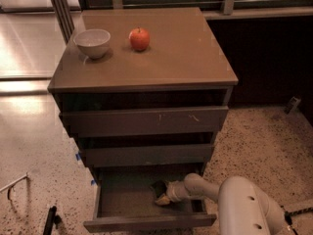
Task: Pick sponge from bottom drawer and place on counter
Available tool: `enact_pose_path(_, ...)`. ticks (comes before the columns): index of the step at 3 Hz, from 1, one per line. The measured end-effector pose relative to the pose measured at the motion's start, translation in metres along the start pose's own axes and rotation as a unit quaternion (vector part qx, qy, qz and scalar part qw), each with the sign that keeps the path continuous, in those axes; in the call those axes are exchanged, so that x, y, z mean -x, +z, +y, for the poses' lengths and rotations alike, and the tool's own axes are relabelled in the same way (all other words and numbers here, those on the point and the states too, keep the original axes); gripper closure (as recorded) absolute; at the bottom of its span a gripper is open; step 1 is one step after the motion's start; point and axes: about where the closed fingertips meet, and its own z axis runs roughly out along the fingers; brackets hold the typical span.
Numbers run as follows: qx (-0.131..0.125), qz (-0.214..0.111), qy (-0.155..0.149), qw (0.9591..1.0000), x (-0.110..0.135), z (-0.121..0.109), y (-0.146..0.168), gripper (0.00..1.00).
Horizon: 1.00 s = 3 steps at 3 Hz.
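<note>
Below bowl [92, 42], apple [140, 38], claw [164, 196] in bottom drawer [122, 202]

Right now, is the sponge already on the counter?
No, the sponge lies in the open bottom drawer, at the gripper, while the counter carries a bowl and an apple.

No readable text, labels or numbers
</note>
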Motion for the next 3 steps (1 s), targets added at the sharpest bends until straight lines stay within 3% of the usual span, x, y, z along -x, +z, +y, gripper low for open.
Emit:
enact_pose_path(2, 0.01, -0.005, -0.01, 0.9999, 0.019, 0.012, -0.021, 1.0)
enact_pose_path(3, 0.027, -0.004, -0.036, 0.999, 0.039, 0.016, -0.043, 1.0)
